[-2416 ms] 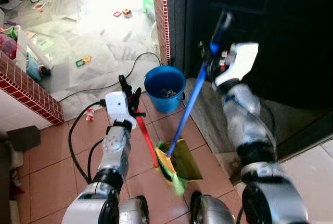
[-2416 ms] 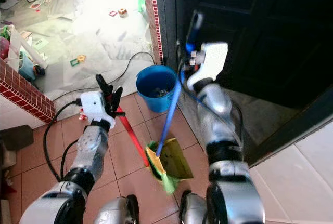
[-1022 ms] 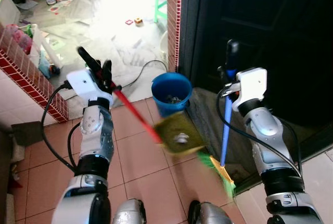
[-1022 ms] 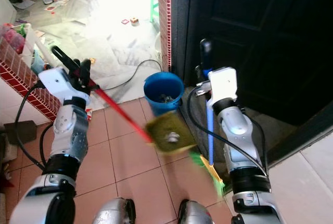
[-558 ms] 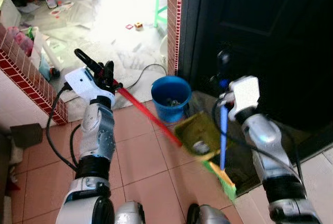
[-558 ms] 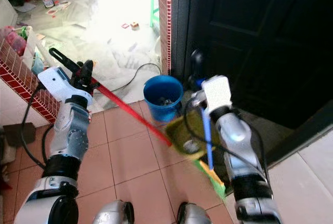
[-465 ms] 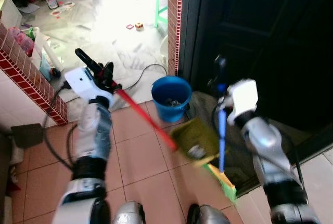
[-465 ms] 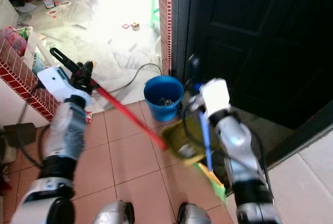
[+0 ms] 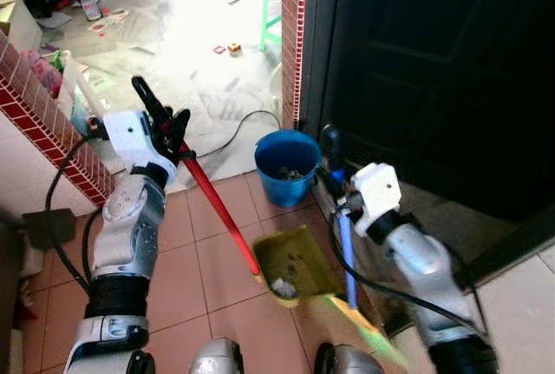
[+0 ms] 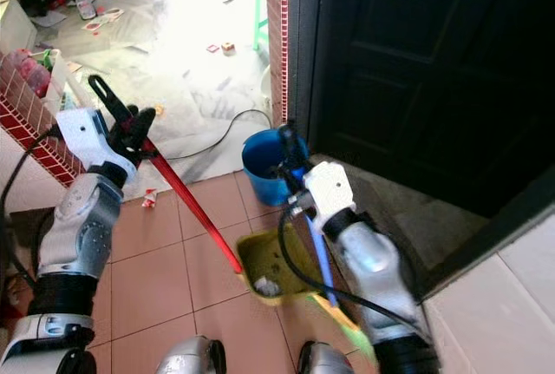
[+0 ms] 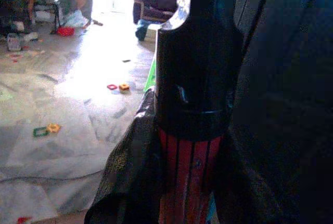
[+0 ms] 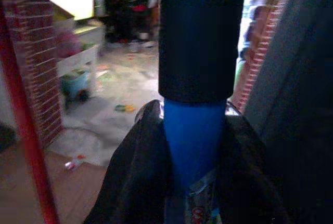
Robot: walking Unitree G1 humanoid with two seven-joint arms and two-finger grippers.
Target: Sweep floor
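My left gripper (image 9: 165, 119) is shut on the top of the dustpan's red handle (image 9: 221, 212), held high at the left. The yellow-green dustpan (image 9: 291, 262) sits low over the tiles between my feet and the blue bucket (image 9: 287, 164), with a small white scrap (image 9: 283, 286) in it. My right gripper (image 9: 334, 166) is shut on the broom's blue handle (image 9: 346, 255), just right of the dustpan. The broom's green bristles (image 9: 362, 324) are blurred near the door sill. In the wrist views, the fingers clamp the red handle (image 11: 190, 182) and the blue handle (image 12: 195, 135).
A dark door (image 9: 434, 62) and a brick pillar (image 9: 291, 36) stand right behind the bucket. A low red brick wall (image 9: 43, 122) runs along the left. A black cable (image 9: 232, 129) crosses the floor, and toys (image 9: 230, 48) and a green stool (image 9: 270, 8) lie farther back.
The dustpan has come nearer to me, away from the bucket. My right arm has swung left with the broom, close beside the dustpan. The camera has shifted slightly.
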